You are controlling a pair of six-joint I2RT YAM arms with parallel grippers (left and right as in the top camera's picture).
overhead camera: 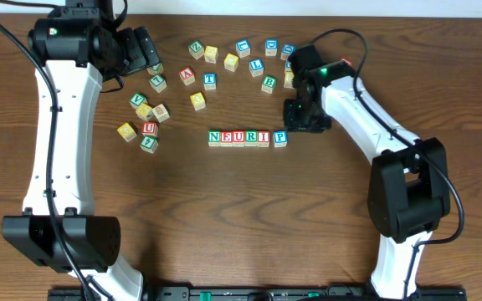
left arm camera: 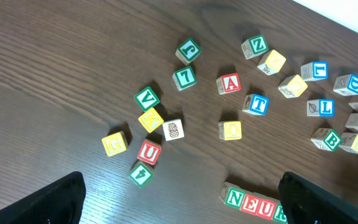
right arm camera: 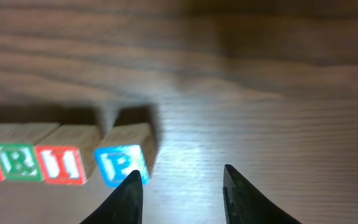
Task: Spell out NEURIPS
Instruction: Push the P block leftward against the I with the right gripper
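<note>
The left arm [overhead camera: 61, 142] is seen at the far left of the overhead view, reaching toward 12 o'clock. The left fingers [left arm camera: 51, 202] are spread wide, and nothing is held between them. A loose cluster is laid out on the surface [overhead camera: 224, 217] near them: a green V cube [overhead camera: 138, 99], a red U cube [overhead camera: 149, 128], a green 4 cube [overhead camera: 148, 143] just beside the U at 6 o'clock, and a yellow-topped cube [overhead camera: 126, 130] at 9 o'clock of the U. Further right, a red A cube [overhead camera: 187, 76] and a blue T cube [overhead camera: 210, 80] are set near each other but apart, with a second yellow cube [overhead camera: 197, 100] at 6 o'clock between them. The row of lettered cubes [overhead camera: 238, 138] is located near the middle of the surface and reads N, E, U, R, I, with neighbouring cubes touching. The blue P cube [overhead camera: 280, 138] is placed at 3 o'clock of the I, just beside it, separated by a thin gap and turned slightly out of line. The right fingers [right arm camera: 126, 199] are positioned at 2 o'clock of the P cube and are narrowly parted, with only bare surface between them. In the right wrist view one fingertip overlaps the P cube's near corner; contact cannot be determined. A blue L cube [overhead camera: 256, 66] and a green B cube [overhead camera: 269, 84] are found at 11 o'clock of the right fingers.
</note>
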